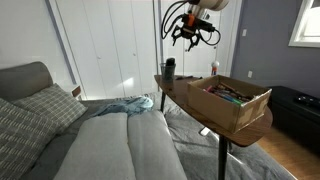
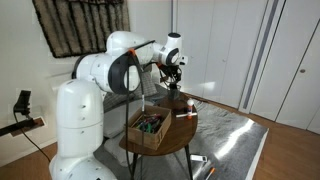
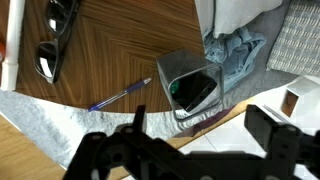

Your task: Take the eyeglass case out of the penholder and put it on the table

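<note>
The penholder [image 3: 185, 72] is a small black mesh cup standing near the edge of the wooden table [image 3: 110, 55]. The dark eyeglass case [image 3: 196, 92] stands inside it, its rounded end showing in the cup's mouth. In an exterior view the penholder [image 1: 169, 72] stands at the table's [image 1: 185, 92] far corner. My gripper [image 3: 200, 140] is open and empty. It hangs well above the table [image 1: 191, 38], a little to the side of the cup. It also shows in an exterior view [image 2: 173, 82], above the table [image 2: 180, 135].
A large cardboard box [image 1: 238, 100] with clutter fills much of the tabletop. A blue pen [image 3: 120, 97] and dark sunglasses [image 3: 50, 45] lie on the wood. A grey sofa [image 1: 110, 145] with a blue cloth [image 1: 120, 105] sits beside the table.
</note>
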Controlling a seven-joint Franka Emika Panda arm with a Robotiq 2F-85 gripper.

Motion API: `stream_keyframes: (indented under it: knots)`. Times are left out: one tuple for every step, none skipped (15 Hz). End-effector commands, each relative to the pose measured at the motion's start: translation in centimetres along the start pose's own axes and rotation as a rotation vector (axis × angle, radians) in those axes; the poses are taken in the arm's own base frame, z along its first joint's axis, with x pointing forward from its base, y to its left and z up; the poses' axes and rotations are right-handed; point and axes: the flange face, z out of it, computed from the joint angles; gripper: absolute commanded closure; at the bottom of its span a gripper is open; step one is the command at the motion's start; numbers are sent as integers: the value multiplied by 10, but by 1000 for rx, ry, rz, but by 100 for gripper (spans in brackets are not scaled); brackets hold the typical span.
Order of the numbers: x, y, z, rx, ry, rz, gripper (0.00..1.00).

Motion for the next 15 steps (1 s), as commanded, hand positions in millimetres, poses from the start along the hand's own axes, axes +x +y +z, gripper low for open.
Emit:
stream_keyframes:
  knots:
    - [6, -3, 14, -6, -16, 14, 0]
    - [12, -6, 27, -9, -27, 20, 0]
    - [16, -7, 37, -10, -32, 22, 0]
    - [20, -8, 43, -10, -33, 24, 0]
    - [22, -8, 44, -9, -34, 24, 0]
    - [23, -9, 43, -8, -34, 24, 0]
    - [23, -10, 41, -7, -33, 24, 0]
    - [22, -12, 45, -70, -31, 157, 0]
    - [19, -14, 46, -78, -30, 196, 0]
    - [16, -16, 48, -101, -25, 248, 0]
    - [11, -20, 49, -127, -13, 292, 0]
    - [6, -24, 50, -149, -2, 339, 0]
    - [2, -30, 51, -162, 12, 389, 0]
    - [0, -37, 52, -169, 30, 438, 0]
    - [-2, -45, 54, -173, 58, 482, 0]
